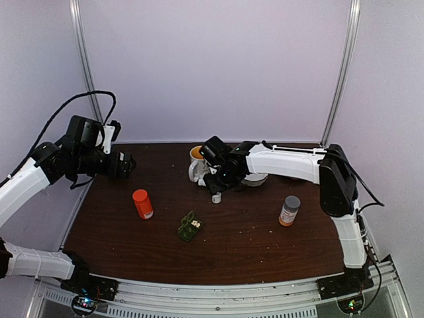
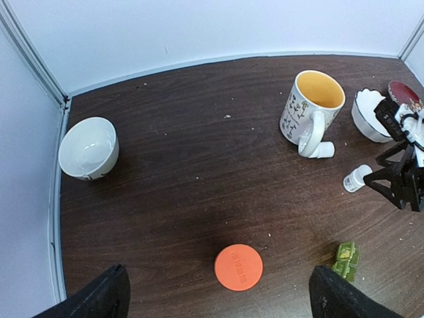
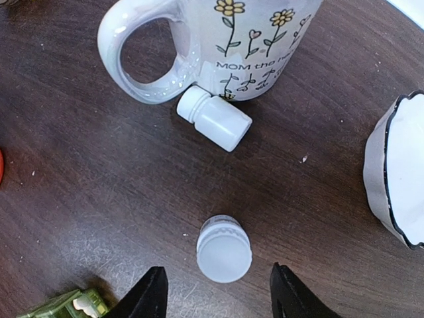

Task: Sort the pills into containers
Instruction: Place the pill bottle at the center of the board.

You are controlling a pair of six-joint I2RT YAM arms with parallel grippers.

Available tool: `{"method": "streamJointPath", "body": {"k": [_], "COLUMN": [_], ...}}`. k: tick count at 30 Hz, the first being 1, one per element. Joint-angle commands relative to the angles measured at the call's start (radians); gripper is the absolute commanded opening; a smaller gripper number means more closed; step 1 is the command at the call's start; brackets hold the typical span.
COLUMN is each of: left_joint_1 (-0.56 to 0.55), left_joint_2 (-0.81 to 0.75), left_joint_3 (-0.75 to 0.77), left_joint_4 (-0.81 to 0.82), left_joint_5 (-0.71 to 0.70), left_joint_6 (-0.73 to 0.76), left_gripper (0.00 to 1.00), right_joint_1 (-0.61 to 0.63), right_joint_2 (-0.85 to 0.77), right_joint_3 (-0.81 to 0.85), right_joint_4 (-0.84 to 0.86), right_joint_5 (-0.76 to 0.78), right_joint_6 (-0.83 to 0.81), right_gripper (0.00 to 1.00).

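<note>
We see 2 arms, each built of smooth white shells linked by black joints. The left arm (image 1: pixel 23 182) carries a boxy black wrist housing (image 1: pixel 83 129) with a white bracket (image 1: pixel 109 136) beside it, and a thick black cable (image 1: pixel 59 112) loops out from it. The right arm (image 1: pixel 285 162) has a long white forearm shell, a bulky black elbow (image 1: pixel 338 179) and a thin black wire (image 1: pixel 295 149) along its top. The bases (image 1: pixel 341 286) are black, with small coloured lights glowing just below them. The left claw (image 1: pixel 128 164) is black. The right claw (image 1: pixel 216 187) is black too, and its fingers (image 3: pixel 151 295) are matte, tapered wedges.
</note>
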Motion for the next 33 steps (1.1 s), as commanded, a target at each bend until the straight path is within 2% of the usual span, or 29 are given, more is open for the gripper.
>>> {"method": "streamJointPath", "body": {"k": [1,8,16,23,27,33], "left_joint_1": [-0.004,-0.004,-0.004,-0.004,-0.004,-0.004], "left_joint_2": [-0.03,0.029,0.072,0.069,0.078,0.117], "left_joint_3": [-0.041,0.029,0.074,0.071,0.074,0.074], "left_joint_4": [0.096,0.072,0.066,0.066,0.074,0.081], "left_joint_5": [0.033,0.035,0.067,0.087,0.138,0.163], "left_joint_6": [0.014,0.071,0.053,0.055,0.063,0.04], "left_gripper": [0.98,0.98,0.97,0.98,0.97,0.97], "right_joint_1": [-0.006,-0.01,-0.015,-0.015,-0.011,0.009], "right_joint_2": [0.049,0.098,0.096,0.061,0.005,-0.144], "right_joint_3": [0.067,0.087,0.089,0.075,0.011,-0.204], "right_joint_4": [-0.046,-0.056,-0.058,-0.059,-0.042,0.037], "right_joint_5": [0.001,0.003,0.02,0.026,0.025,0.032], "right_joint_6": [0.016,0.031,0.008,-0.008,-0.023,-0.041], "right_gripper": [0.51,0.5,0.34,0.32,0.32,0.31]}}
